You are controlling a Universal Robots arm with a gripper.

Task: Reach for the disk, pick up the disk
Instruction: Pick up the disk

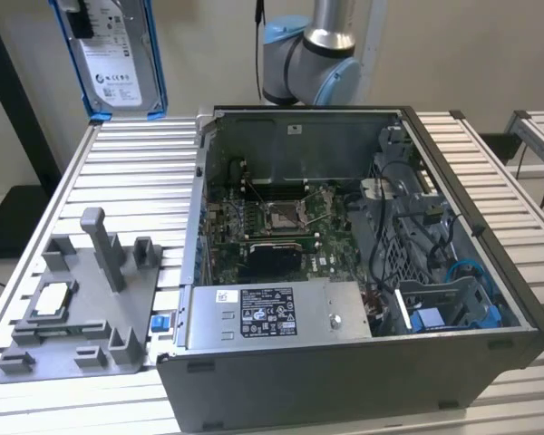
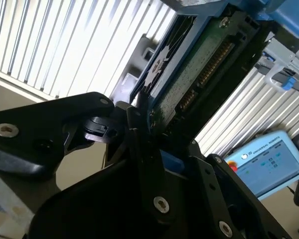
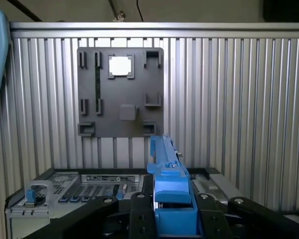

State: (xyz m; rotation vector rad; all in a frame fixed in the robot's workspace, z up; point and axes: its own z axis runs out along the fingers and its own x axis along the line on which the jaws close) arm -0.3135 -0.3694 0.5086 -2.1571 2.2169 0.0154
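We see the hand (image 3: 172, 201) clenched on the disk (image 1: 118, 56), its long axis near vertical, in open air above the tabletop's (image 1: 131, 172) far edge.

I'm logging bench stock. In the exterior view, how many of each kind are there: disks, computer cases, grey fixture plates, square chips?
disk: 1
computer case: 1
grey fixture plate: 1
square chip: 1
Total: 4
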